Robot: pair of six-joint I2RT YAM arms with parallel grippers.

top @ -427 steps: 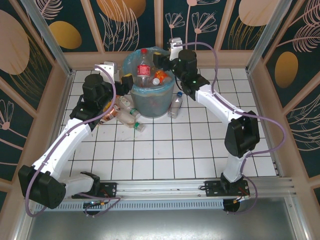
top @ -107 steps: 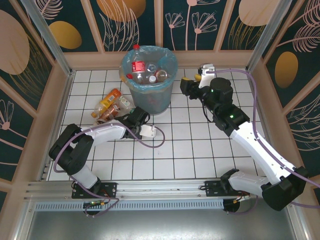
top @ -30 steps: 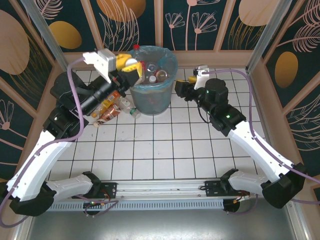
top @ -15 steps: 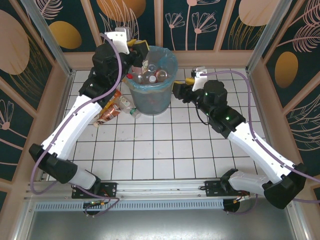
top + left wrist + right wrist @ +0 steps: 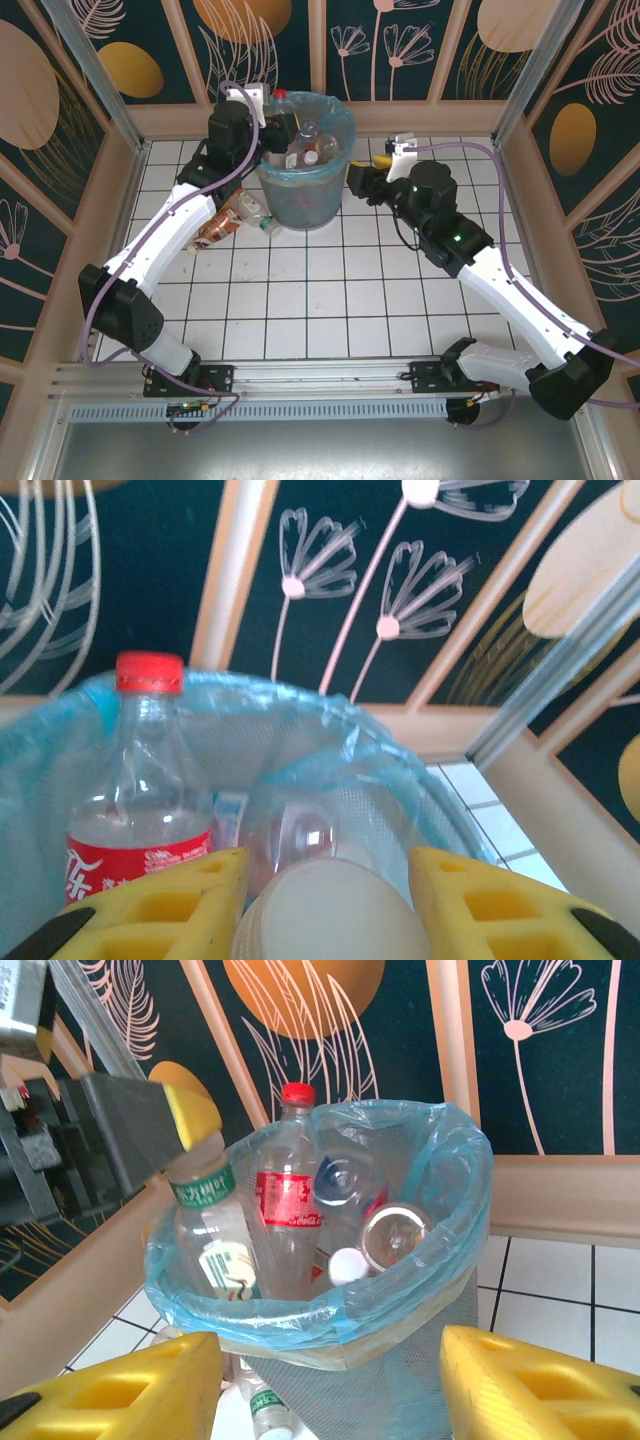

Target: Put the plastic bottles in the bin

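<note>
**Tiled table** (image 5: 330, 290): white squares across the centre of the overhead view.

**Right gripper** (image 5: 358, 180) (image 5: 330, 1380): right of centre in the overhead view, near the bin's right wall. Its yellow fingers sit at the lower corners of the right wrist view, spread wide with nothing between them; released.

**Loose bottles** (image 5: 225, 212): a cluster lying on the tiles left of the bin's foot, one orange, the rest mostly clear. A fallen clear bottle (image 5: 262, 222) (image 5: 262, 1405) lies just beside the bin's base.

**Bin** (image 5: 300, 195) (image 5: 450, 1250) (image 5: 385, 745): grey-blue with a light-blue bag liner, upright at upper centre of the overhead view. It holds several bottles. A red-capped bottle (image 5: 287, 1205) (image 5: 140, 810) with a red label stands upright, its cap above the rim.

**Left gripper** (image 5: 277, 125) (image 5: 328, 885) (image 5: 190, 1120): over the bin's left rim, clenched on the top end of the held bottle (image 5: 212, 1245) (image 5: 325, 915). This bottle is clear with a green-and-white label and hangs upright, its lower half inside the liner.

**Back panels** (image 5: 400, 50): dark, with pale flower patterns, along the top of the frame.
</note>
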